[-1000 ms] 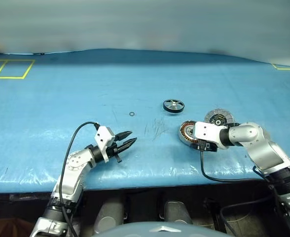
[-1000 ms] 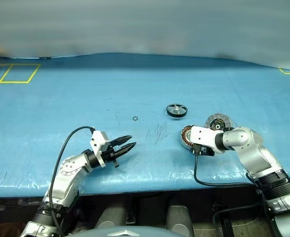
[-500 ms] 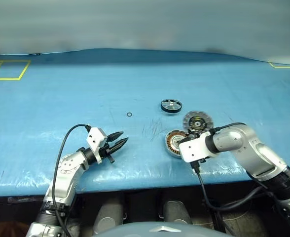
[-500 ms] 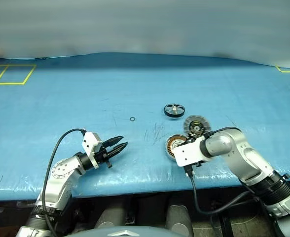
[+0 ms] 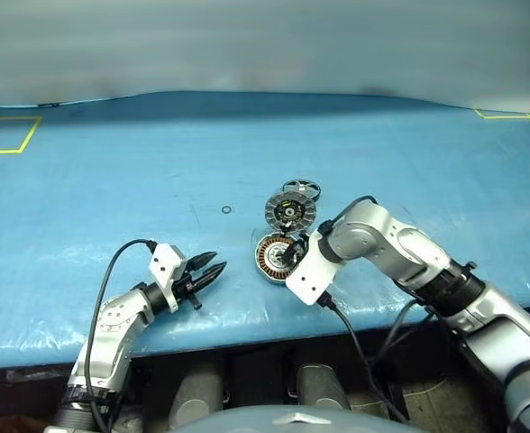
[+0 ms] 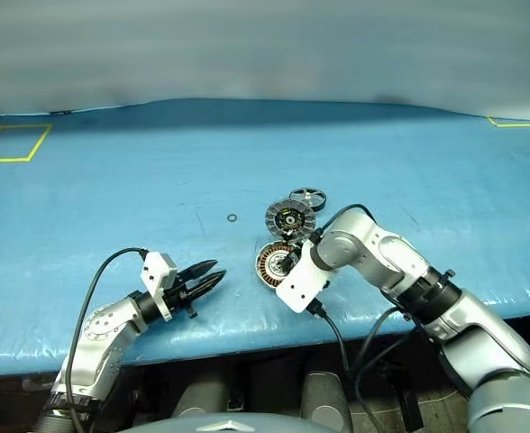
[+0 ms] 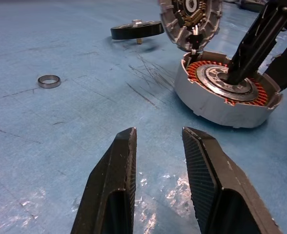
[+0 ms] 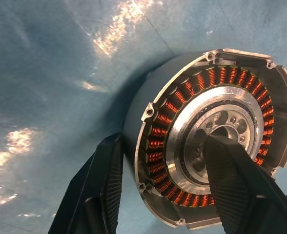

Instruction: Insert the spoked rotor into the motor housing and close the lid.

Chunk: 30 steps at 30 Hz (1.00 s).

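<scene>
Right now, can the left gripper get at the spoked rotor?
Probably yes. The left gripper hovers empty, jaws slightly apart, over bare blue mat. The spoked rotor lies free beyond the raised lid; going around the motor housing, which the right gripper straddles, looks unobstructed.

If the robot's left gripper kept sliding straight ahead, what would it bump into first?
Probably the round grey-silver motor housing with copper windings, though the left gripper aims slightly beside it, so it might just slip past over the blue table cover.

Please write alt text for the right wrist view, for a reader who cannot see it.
The right hand straddles the wall of the housing, one finger inside on the silver centre, the other outside on the blue table. Copper windings ring the centre.
</scene>
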Available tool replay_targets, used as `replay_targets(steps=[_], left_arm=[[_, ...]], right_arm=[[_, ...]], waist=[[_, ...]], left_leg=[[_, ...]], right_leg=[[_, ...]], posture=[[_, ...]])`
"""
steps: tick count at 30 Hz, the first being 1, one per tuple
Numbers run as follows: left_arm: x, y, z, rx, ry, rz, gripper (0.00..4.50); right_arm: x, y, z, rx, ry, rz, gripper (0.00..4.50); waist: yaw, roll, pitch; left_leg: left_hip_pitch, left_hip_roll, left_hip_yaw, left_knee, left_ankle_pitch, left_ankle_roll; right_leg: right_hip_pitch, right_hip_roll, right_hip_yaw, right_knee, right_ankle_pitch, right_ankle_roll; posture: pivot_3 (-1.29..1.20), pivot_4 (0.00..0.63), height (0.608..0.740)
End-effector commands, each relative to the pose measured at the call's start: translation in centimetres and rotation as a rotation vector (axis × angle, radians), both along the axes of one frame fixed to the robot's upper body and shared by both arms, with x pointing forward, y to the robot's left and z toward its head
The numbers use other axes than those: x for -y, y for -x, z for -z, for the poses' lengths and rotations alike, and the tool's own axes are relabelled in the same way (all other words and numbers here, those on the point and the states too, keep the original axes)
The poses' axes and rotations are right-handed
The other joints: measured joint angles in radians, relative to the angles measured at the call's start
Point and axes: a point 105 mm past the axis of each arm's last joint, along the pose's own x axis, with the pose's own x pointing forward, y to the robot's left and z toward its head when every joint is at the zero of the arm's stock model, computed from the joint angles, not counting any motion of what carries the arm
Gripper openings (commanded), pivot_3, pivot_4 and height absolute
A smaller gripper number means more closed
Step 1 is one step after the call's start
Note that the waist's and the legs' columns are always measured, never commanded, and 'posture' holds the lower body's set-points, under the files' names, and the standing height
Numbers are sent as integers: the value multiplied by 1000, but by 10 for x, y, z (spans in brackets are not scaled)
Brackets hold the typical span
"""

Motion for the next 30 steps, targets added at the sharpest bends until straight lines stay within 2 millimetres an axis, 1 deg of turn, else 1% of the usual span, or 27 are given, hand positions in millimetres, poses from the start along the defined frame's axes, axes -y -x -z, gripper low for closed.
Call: replay_targets(steps=[1, 6, 9, 13, 15, 16, 17, 18, 20, 21, 25, 30], left_arm=[[3, 0, -11, 51, 12, -11, 1563], [2, 4, -8, 42, 19, -27, 1563], [1, 5, -6, 37, 18, -35, 1563], [1, 5, -5, 35, 18, -40, 1563], [0, 5, -5, 35, 16, -44, 1563], [0, 5, -5, 35, 16, -46, 1563], [0, 5, -5, 36, 16, -47, 1563], [1, 5, -5, 35, 17, -47, 1563], [2, 5, -1, 15, 12, -37, 1563], [3, 5, 1, 10, 4, -33, 1563], [5, 4, 3, -2, 7, -23, 1563], [10, 2, 3, -6, 6, -2, 1563]], right_arm=[[-10, -14, -8, 54, -9, -24, 2219], [-26, -14, -5, 48, -15, -89, 2219], [-34, -11, -2, 29, -26, -117, 2219], [-33, -8, 2, -10, -27, -110, 2219], [-33, -10, 3, -11, -37, -94, 2881], [-31, -13, 4, -3, -27, -85, 3117], [-30, -14, 3, 11, -41, -84, 3447], [-32, -16, 0, 33, -74, -85, 3756], [-33, -14, -7, 20, -133, -62, 4391], [-33, -14, -10, 25, -156, -55, 4481], [-32, -9, -23, 31, -216, -38, 4481], [-24, -4, -37, 44, -270, 7, 4481]], waist=[[1, 0, 0], [3, 1, 0], [1, 1, 0], [2, 1, 0], [1, 1, 0], [2, 1, 0], [2, 1, 0], [2, 1, 0], [3, 1, 0], [4, 1, 0], [4, 2, 1], [5, 2, 1]], left_leg=[[0, 1, 0, 0, 1, 0], [0, 1, -1, -1, 1, -1], [0, 1, 0, -1, 1, -1], [0, 1, -1, -2, 0, -2], [0, 2, -1, -2, 0, -2], [0, 2, -1, -2, 0, -2], [0, 2, -1, -2, 0, -2], [0, 2, -1, -2, 0, -2], [0, 2, -1, -2, 0, -2], [0, 1, -1, -2, 0, -2], [-1, 1, -1, -2, 0, -2], [-2, 1, -1, -2, 0, -2]], right_leg=[[0, 0, -1, 0, 0, -1], [-1, 1, -2, 1, -1, -4], [-1, 2, -2, 1, 2, -9], [-1, 4, -3, 1, 1, -10], [-1, 5, -3, 1, 0, -10], [-1, 5, -3, 1, 0, -10], [-1, 5, -3, 1, 0, -9], [-1, 5, -3, 1, 0, -9], [-1, 4, -3, 1, -1, -8], [-1, 4, -3, 1, -1, -8], [-1, 4, -3, 1, 0, -9], [-2, 4, -3, 1, 0, -10]], posture=[[0, 150, 740], [0, 150, 740], [0, 150, 740], [0, 150, 740], [0, 150, 740], [0, 150, 740], [0, 150, 740], [0, 150, 740], [0, 150, 740], [0, 150, 740], [0, 150, 740], [0, 150, 740]])
